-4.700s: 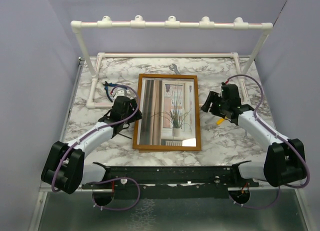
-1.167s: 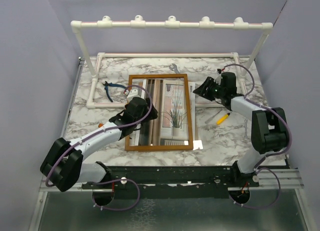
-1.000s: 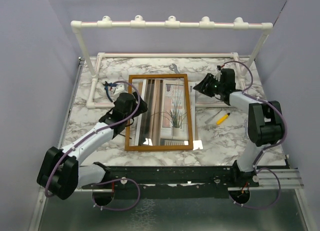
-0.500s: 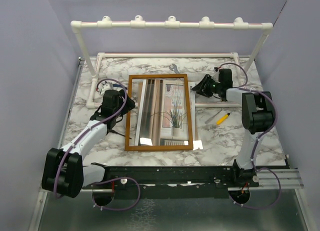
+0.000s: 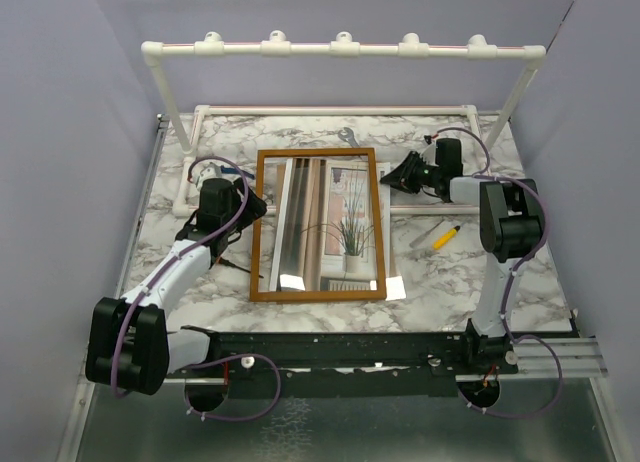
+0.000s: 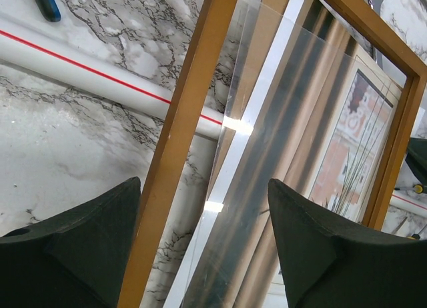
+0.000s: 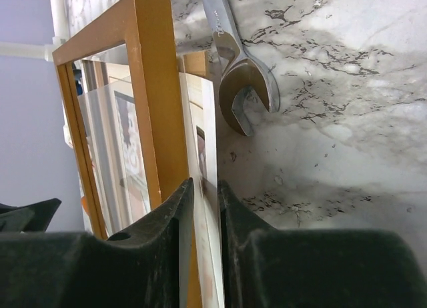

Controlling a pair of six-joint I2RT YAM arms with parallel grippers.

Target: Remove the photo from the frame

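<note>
The frame [image 5: 318, 295] lies flat mid-table, glass up, with an orange-brown border. The photo [image 5: 350, 232] shows through the glass, and its white edge sticks out past the frame's right border. My right gripper [image 5: 398, 177] is at the frame's upper right side. In the right wrist view it [image 7: 203, 185] is shut on the thin white edge of the photo [image 7: 203, 135], right beside the frame's border [image 7: 150, 88]. My left gripper [image 5: 245, 207] is open. In the left wrist view it [image 6: 203, 188] straddles the frame's left border [image 6: 180, 121] and a loose clear sheet.
A steel wrench [image 5: 348, 136] lies just behind the frame, close to my right fingers [image 7: 233, 75]. A yellow-handled tool [image 5: 445, 235] lies right of the frame. A blue tool handle [image 6: 43, 1] lies at the left. The white pipe rack [image 5: 340, 49] spans the back, its base pipe [image 6: 87, 75] running under the frame.
The frame sits further left than at first. My left gripper has drawn back from over the glass to the left border. My right gripper has moved in onto the frame's upper right edge.
</note>
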